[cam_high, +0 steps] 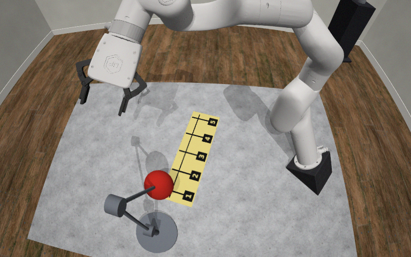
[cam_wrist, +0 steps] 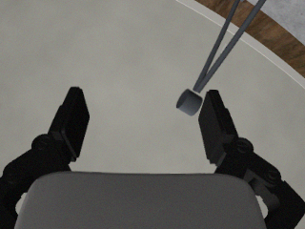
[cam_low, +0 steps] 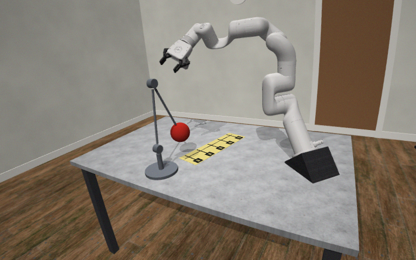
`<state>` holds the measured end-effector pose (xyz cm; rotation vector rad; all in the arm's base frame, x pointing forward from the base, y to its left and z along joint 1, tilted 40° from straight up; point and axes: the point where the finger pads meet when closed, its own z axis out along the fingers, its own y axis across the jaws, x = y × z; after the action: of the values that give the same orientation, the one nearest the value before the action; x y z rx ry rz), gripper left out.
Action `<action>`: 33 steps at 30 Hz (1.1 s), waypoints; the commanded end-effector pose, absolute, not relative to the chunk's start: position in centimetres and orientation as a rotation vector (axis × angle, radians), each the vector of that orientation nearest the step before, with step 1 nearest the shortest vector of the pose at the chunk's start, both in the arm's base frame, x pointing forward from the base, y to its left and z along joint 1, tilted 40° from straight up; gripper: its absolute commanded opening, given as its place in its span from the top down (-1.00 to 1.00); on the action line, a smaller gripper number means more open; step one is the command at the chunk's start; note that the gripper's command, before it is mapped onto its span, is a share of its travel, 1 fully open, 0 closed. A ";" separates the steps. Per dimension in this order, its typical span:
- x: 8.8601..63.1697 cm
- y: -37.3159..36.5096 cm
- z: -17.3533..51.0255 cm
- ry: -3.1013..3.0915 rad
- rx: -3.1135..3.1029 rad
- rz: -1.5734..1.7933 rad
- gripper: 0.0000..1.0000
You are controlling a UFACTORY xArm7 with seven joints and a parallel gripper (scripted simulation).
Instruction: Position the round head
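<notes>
The grey lamp stands on its round foot [cam_low: 161, 170] with its two thin arms folded at a high elbow joint [cam_low: 151, 83]. Its red round head [cam_low: 180, 131] hangs well above the bench, near the foot end of the yellow strip [cam_low: 212, 148]. From above, the head [cam_high: 158, 184] shows beside marks 1 and 2 of the strip [cam_high: 194, 157]. My gripper [cam_low: 174, 63] is open and empty, high above the bench, behind the lamp and apart from it.
My arm's black base [cam_low: 312, 163] stands on the right side of the grey bench. The bench's front edge runs close below the lamp foot [cam_high: 156, 232]. A black box [cam_high: 350, 22] stands on the floor at the far right.
</notes>
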<state>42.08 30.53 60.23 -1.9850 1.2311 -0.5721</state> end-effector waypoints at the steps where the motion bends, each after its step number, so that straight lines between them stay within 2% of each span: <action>1: 41.9 30.2 58.3 1.300 -1.968 -0.515 -1.00; 12: 41.7 28.3 51.9 1.466 -1.906 -0.396 -1.00; 33: 39.9 27.3 44.8 1.688 -1.805 -0.195 -1.00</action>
<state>39.92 27.42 45.41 -1.8187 1.6735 -0.2110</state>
